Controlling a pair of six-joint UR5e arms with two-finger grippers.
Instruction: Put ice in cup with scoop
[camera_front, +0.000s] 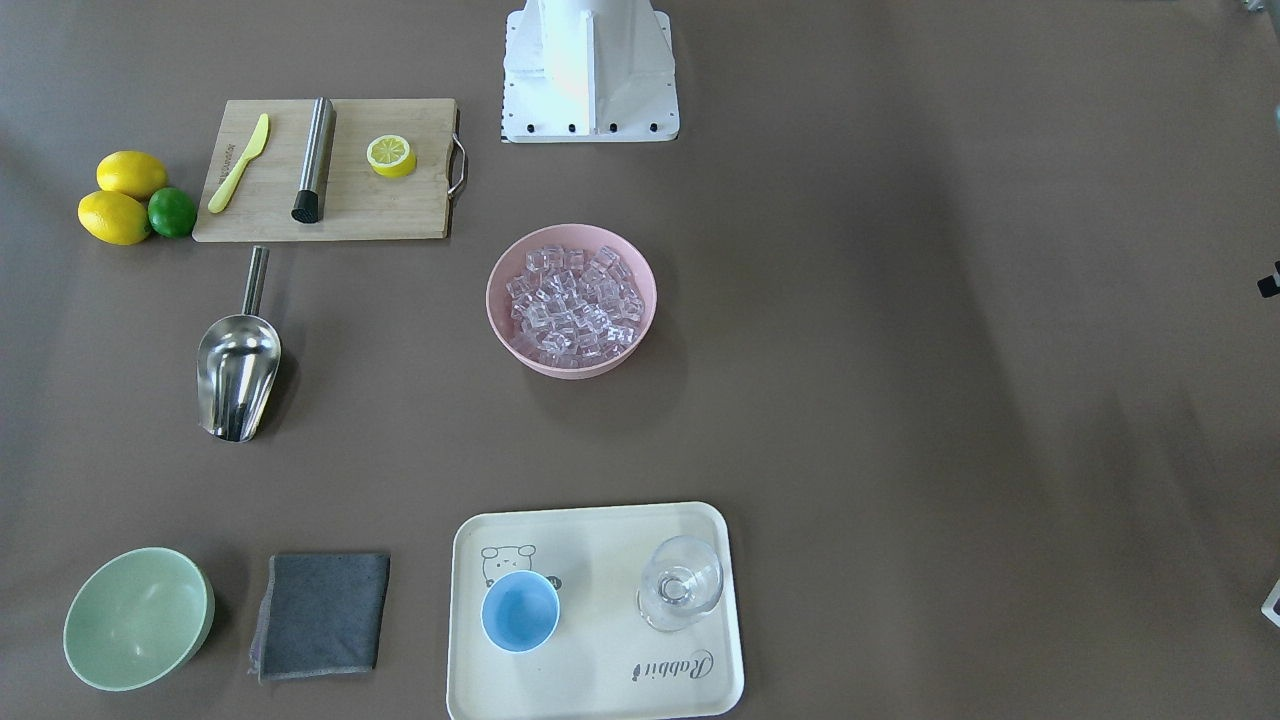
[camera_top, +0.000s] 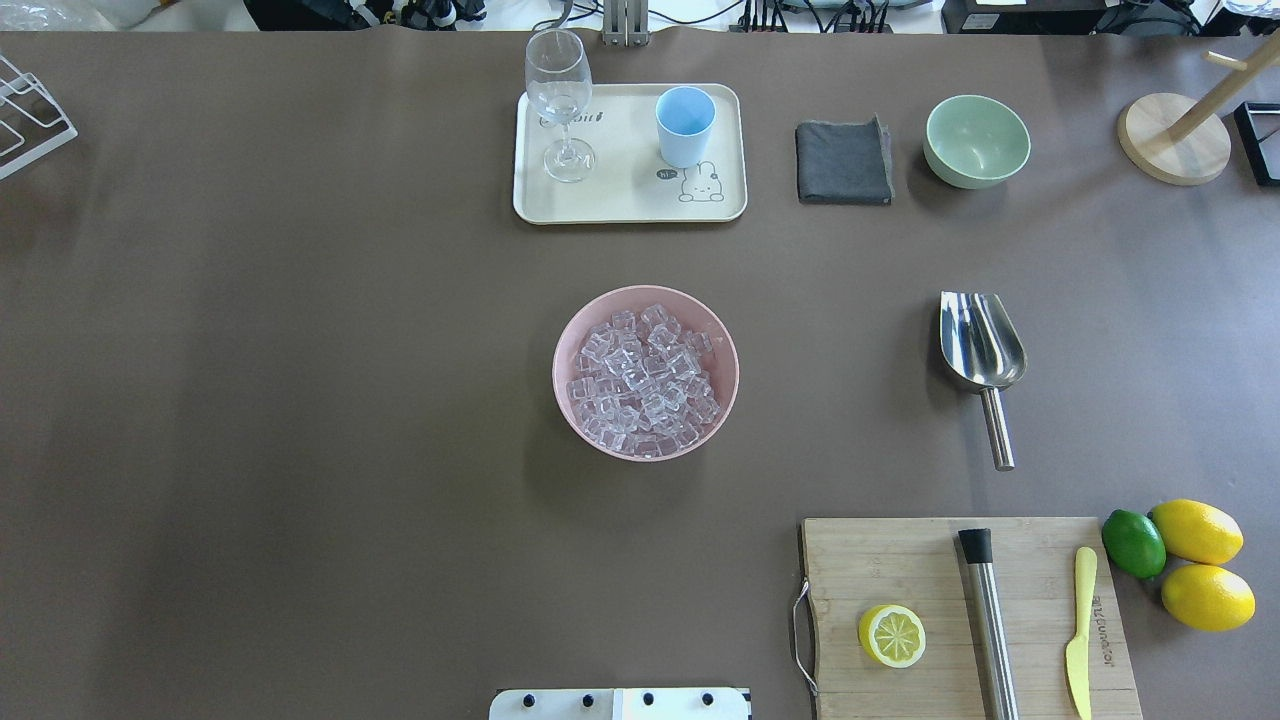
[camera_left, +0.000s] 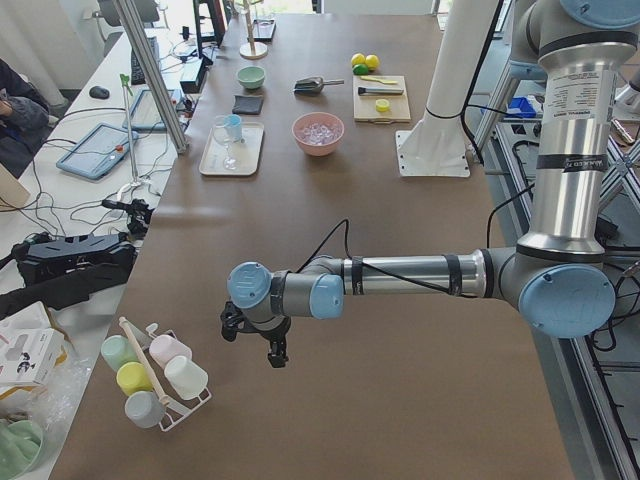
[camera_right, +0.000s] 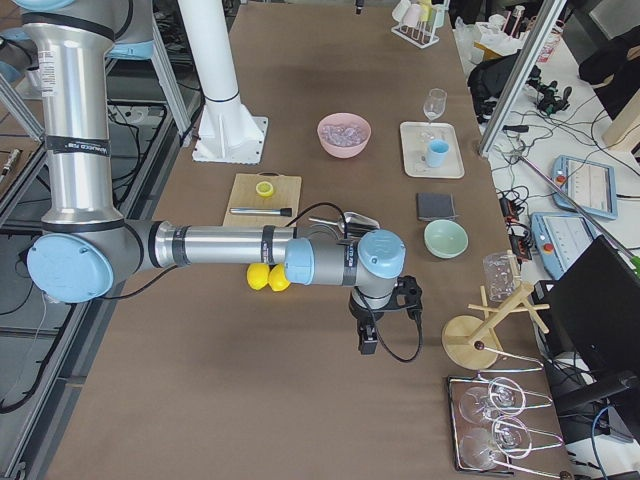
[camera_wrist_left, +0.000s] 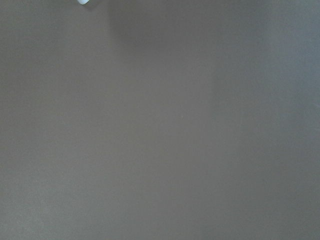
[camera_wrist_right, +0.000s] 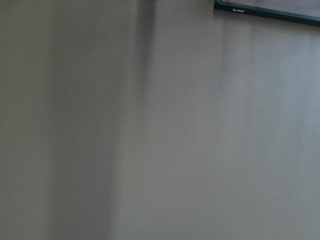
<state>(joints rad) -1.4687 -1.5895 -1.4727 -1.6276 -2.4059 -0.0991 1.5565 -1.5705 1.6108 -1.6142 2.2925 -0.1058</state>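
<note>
The ice (camera_top: 645, 380) fills a pink bowl (camera_top: 560, 350) at the table's middle. On a cream tray (camera_top: 620, 205) at the far edge stands the light-blue cup (camera_top: 685, 125), upright and empty. The steel scoop (camera_top: 980, 345) lies on the table right of the bowl, handle toward the robot. My left gripper (camera_left: 255, 342) hangs over the table's left end, far from all of these, and shows only in the exterior left view. My right gripper (camera_right: 388, 330) hangs over the right end, seen only in the exterior right view. Both are open.
A wine glass (camera_top: 558, 100) shares the tray. A grey cloth (camera_top: 843, 162) and green bowl (camera_top: 976, 140) lie right of it. A cutting board (camera_top: 930, 570) holds a lemon half, steel rod and yellow knife, with lemons (camera_top: 1197, 531) and a lime beside it.
</note>
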